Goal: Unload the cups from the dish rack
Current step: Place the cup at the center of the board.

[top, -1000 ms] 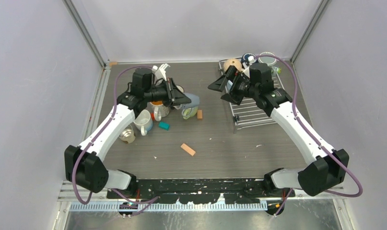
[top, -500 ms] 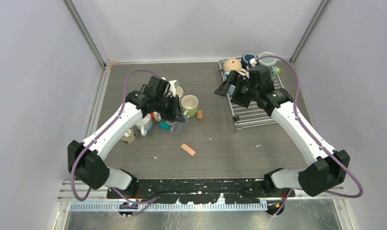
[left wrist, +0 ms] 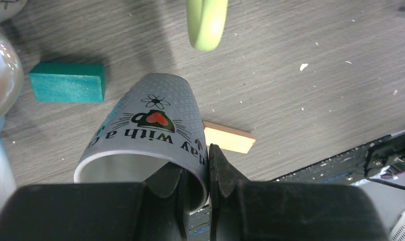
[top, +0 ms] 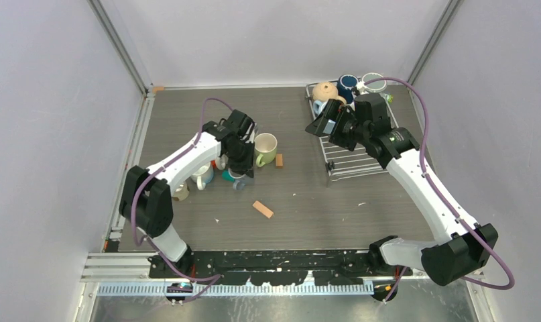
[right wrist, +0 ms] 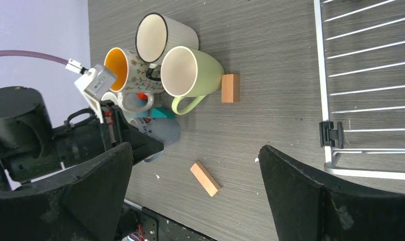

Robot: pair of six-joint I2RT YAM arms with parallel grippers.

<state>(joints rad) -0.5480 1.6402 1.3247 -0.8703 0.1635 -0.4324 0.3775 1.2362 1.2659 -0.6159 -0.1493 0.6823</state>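
The left gripper [left wrist: 195,168] pinches the rim of a grey printed ceramic mug [left wrist: 145,125], tilted low beside a lime green mug [top: 265,146], likely for setting down. Beyond, the right gripper [right wrist: 194,150] hangs spread wide at the silver wire dish rack [top: 351,157], whose far end holds more mugs [top: 348,82].

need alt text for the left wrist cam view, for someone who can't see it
The left gripper pinches the rim of a grey-blue printed mug, one finger inside and one outside, over a wood-grain table. A teal block lies at left, a tan block shows partly behind the mug, and a lime green mug handle shows at top.
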